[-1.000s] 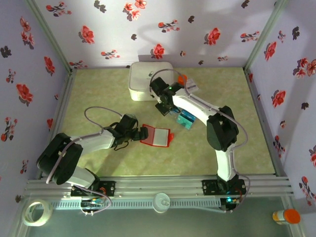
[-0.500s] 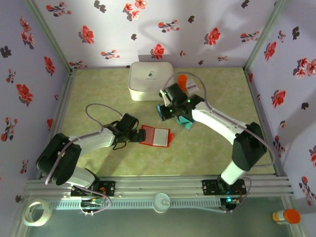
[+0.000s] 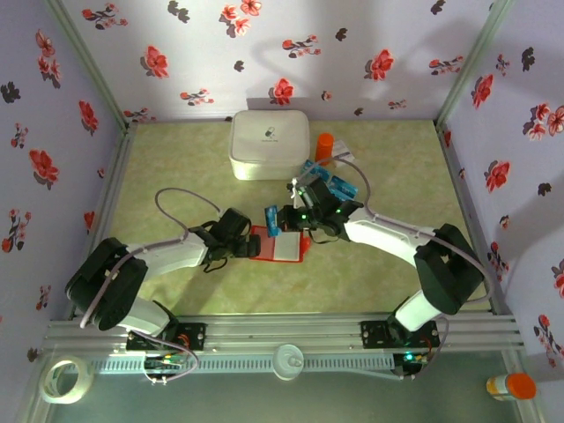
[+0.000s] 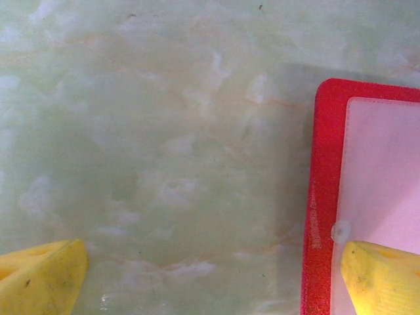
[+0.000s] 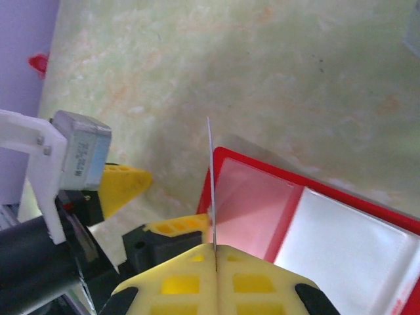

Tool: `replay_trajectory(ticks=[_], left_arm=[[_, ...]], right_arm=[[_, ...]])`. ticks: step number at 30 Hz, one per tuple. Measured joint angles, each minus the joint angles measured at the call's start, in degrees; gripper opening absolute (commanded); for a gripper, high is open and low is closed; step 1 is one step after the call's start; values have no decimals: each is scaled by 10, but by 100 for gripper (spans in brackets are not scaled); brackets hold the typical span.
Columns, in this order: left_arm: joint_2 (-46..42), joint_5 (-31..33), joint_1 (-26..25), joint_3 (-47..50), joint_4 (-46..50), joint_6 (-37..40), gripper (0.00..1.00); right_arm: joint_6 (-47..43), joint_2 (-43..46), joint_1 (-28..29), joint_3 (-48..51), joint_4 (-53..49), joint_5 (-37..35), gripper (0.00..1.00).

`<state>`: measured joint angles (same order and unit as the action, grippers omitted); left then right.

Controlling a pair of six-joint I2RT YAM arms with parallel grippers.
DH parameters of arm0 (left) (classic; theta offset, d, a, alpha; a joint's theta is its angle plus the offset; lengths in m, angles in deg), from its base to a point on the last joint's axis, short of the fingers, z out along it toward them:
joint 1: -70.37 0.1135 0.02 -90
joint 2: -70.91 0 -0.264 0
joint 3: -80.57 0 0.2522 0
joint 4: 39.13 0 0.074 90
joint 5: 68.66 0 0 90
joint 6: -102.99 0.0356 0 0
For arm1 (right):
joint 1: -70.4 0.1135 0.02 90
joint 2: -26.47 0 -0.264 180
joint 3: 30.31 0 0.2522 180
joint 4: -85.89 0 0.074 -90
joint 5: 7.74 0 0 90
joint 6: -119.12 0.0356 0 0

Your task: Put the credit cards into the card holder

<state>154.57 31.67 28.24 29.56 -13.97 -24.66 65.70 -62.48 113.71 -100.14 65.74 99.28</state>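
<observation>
The right gripper [image 5: 214, 249] is clenched on one teal card [image 5: 210, 174], pinching its upper edge so that the card hangs down, edge-on to the wrist camera. The card hangs over the left half of the holder [image 5: 315, 220], above its left pocket; whether it touches I cannot tell.

The holder lies flat and open on the table [image 4: 164, 131], so card and pocket face meet at roughly a right angle. As I judge it, the coming move turns on tipping the card down toward flat and sliding it along that pocket. I cannot tell where the pocket's mouth is.

The left gripper [image 4: 210, 282] is spread wide at the holder's left edge. One finger [image 4: 384, 282] is over the rim and the other is out over the table to the holder's left, grasping nothing.

The other cards [image 3: 328, 182] lie beyond the holder, off its far right corner.
</observation>
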Motion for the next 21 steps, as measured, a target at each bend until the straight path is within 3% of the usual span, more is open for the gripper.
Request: replay_trajectory(ticks=[21], left_arm=[[-38, 2, 0, -46, 70, 1, 100]], right_arm=[[27, -77, 6, 23, 51, 4, 0]])
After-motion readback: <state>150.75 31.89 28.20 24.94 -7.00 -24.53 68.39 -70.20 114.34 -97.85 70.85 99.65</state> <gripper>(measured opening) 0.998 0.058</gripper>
